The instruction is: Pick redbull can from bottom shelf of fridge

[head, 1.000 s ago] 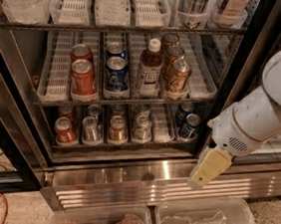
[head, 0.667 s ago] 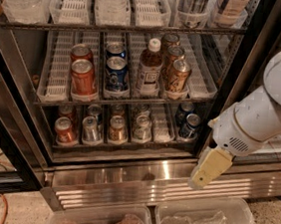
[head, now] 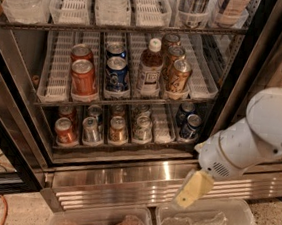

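1. The gripper (head: 192, 189) is held low before the fridge (head: 124, 178); it is empty, but whether it is open or closed cannot be told.
2. The redbull can (head: 91, 128) is flanked by a red can (head: 64, 130) and a gold can (head: 118, 128) on the bottom shelf (head: 117, 149); a neighbour could be grabbed.

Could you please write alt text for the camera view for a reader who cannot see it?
The gripper of a white robot arm hangs outside the open fridge, low and right of the bottom shelf, where a silver redbull can stands among small red, gold and blue cans.
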Robot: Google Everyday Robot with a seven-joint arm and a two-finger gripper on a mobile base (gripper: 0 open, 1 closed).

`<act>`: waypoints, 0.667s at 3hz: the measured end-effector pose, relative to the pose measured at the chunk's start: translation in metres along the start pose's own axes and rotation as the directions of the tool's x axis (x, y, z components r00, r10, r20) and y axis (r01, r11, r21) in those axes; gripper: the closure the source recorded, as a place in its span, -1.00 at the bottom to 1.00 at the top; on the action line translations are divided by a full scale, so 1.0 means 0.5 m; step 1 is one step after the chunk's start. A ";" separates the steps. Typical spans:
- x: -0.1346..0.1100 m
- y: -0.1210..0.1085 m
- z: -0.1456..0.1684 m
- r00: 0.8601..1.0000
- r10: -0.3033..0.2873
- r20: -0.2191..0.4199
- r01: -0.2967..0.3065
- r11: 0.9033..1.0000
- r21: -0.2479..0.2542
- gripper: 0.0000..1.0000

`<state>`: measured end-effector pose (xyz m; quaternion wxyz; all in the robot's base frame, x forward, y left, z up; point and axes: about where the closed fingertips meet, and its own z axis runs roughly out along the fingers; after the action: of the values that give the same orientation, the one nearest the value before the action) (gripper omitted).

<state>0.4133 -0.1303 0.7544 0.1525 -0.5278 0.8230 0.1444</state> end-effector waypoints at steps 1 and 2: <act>-0.001 0.047 0.101 0.996 0.072 0.060 -0.069 0.996 -0.047 -1.00; -0.066 0.104 0.172 0.993 0.083 0.079 -0.083 0.997 -0.010 -1.00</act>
<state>0.3875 -0.0479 0.6931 0.1771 -0.4875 0.8370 0.1743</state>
